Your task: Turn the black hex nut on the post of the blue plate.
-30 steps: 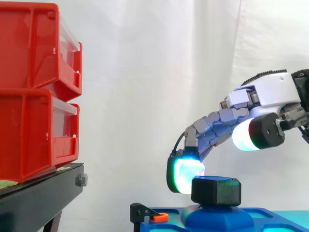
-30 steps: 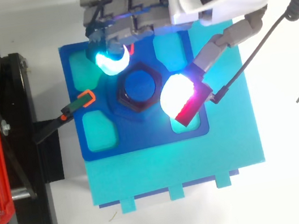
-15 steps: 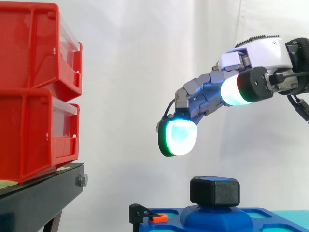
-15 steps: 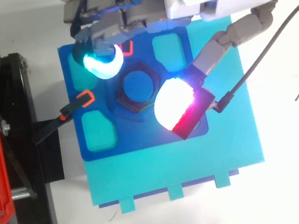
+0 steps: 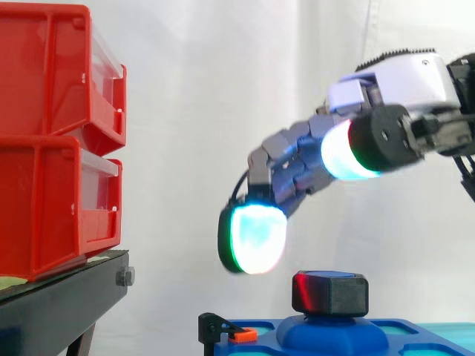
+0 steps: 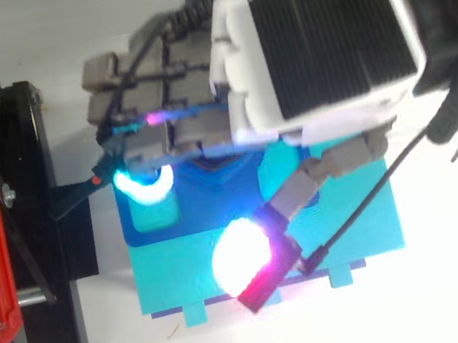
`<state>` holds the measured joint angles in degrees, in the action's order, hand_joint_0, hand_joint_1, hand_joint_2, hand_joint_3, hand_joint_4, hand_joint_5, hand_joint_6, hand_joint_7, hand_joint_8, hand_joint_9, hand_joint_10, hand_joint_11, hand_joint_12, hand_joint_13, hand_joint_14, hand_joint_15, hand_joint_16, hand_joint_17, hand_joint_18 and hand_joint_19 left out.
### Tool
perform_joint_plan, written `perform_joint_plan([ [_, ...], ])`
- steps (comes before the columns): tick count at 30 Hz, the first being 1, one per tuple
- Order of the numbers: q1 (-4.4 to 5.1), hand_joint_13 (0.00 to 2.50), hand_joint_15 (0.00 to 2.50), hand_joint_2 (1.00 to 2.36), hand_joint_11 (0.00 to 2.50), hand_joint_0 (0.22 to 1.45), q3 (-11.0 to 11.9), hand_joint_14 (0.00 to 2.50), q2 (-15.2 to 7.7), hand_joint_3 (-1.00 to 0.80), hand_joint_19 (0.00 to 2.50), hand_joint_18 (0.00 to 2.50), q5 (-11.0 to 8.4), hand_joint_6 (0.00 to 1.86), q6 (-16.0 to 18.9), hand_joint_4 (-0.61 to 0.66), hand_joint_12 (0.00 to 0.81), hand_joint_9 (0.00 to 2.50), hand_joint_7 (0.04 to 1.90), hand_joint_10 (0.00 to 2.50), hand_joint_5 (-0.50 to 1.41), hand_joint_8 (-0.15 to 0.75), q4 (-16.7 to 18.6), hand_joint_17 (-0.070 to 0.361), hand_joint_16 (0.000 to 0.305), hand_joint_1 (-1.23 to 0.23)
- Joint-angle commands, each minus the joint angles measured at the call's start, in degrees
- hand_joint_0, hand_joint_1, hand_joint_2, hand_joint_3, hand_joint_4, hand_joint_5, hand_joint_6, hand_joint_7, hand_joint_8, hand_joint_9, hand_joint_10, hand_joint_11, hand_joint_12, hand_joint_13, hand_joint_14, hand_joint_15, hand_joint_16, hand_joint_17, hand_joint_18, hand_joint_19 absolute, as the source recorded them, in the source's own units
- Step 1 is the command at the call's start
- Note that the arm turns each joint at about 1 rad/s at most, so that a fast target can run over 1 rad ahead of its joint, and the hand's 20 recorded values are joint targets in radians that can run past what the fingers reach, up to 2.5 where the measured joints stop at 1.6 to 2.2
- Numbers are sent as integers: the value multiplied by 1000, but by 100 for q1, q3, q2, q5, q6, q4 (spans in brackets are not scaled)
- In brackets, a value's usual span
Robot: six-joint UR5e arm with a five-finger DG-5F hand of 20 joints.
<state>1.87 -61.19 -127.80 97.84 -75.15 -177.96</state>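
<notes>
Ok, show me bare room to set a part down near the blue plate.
Bare white table lies below the cyan board in the top view, and more to its right. Crowded: the hand hangs over the blue plate and black hex nut; the black stand with red bins borders the plate's left.

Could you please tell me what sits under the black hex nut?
The black hex nut rests on a raised blue dome of the blue plate. The post inside is covered by the nut.
</notes>
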Motion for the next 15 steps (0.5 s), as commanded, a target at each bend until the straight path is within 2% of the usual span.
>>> perform_joint_plan([
  [1,139,340,50,1000,0,479,-262,2,1,-500,391,365,-186,504,9,315,362,405,982,0,-147,274,245,122,54,-225],
  [2,174,340,51,1000,0,479,-341,0,1,-500,390,365,-256,504,9,316,362,406,981,0,-147,274,377,122,54,-225],
  [5,209,339,50,1000,0,479,-385,2,-8,-500,390,364,-283,503,9,315,362,405,980,0,-148,276,508,121,54,-226],
  [15,227,340,54,1000,0,479,-385,1,-8,-500,390,365,-265,504,9,314,362,404,976,0,-149,274,359,121,54,-227],
])
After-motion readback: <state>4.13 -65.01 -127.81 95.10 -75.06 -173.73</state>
